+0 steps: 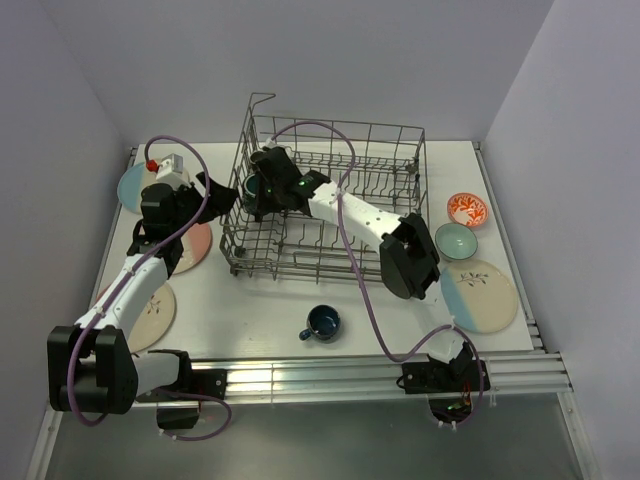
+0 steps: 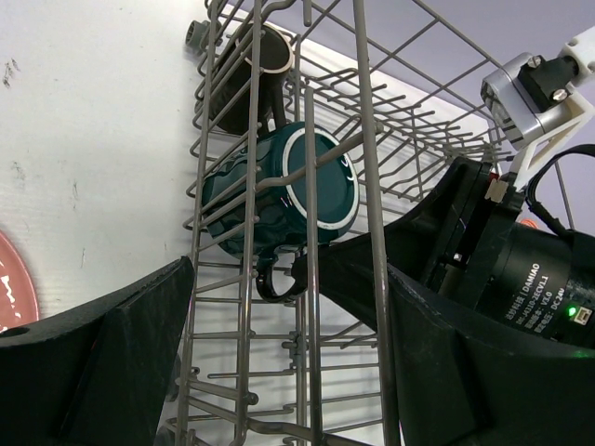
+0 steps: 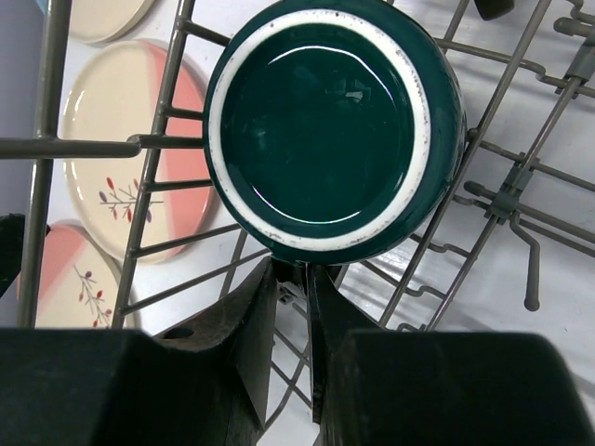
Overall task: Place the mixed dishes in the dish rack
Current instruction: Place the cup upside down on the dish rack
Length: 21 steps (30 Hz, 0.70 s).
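Teal mug (image 3: 330, 130) in rack (image 1: 390, 140): right end effector (image 3: 290, 279) pinches handle (image 2: 268, 290), left end effector (image 1: 220, 197) spread.

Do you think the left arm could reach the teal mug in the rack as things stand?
Probably not: the left gripper sits outside the rack, whose wire wall stands between it and the mug, and the right gripper holds the mug's handle.
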Available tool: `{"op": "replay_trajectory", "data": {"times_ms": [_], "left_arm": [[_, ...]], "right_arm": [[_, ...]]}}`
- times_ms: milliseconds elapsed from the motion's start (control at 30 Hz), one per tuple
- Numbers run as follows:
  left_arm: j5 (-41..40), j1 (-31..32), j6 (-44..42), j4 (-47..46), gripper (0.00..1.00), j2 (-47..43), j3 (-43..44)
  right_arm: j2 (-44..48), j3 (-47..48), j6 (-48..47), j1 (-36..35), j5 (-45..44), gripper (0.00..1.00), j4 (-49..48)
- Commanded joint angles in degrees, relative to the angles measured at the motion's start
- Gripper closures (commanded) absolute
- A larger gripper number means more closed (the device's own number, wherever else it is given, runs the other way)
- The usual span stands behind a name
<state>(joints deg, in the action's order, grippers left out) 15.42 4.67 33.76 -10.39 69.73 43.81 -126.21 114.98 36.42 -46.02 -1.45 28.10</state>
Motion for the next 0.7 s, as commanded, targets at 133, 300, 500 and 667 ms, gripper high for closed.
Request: {"op": "replay_trajectory", "data": {"times_ms": [133, 300, 500, 667], "left_arm": [[-1.88, 0.08, -3.61, 7.23, 0.16, 3.3, -3.38], [-1.71, 0.08, -3.35, 6.88, 0.16, 3.56, -3.56], [-1.54, -0.01, -3.35, 6.7, 0.16, 3.65, -3.56], [-1.62, -0.01, -3.35, 6.7, 0.16, 3.83, -3.56]], "right_arm": [[7.74, 1.39, 3.92, 0.67, 5.58, 1.0, -3.84], [8.09, 0.86, 3.57, 1.46, 6.2, 1.0, -4.19], [8.35, -1.77, 2.34, 1.37, 7.34, 1.0, -4.46], [8.17, -3.18, 0.67, 0.93, 7.87, 1.0, -3.49]]}}
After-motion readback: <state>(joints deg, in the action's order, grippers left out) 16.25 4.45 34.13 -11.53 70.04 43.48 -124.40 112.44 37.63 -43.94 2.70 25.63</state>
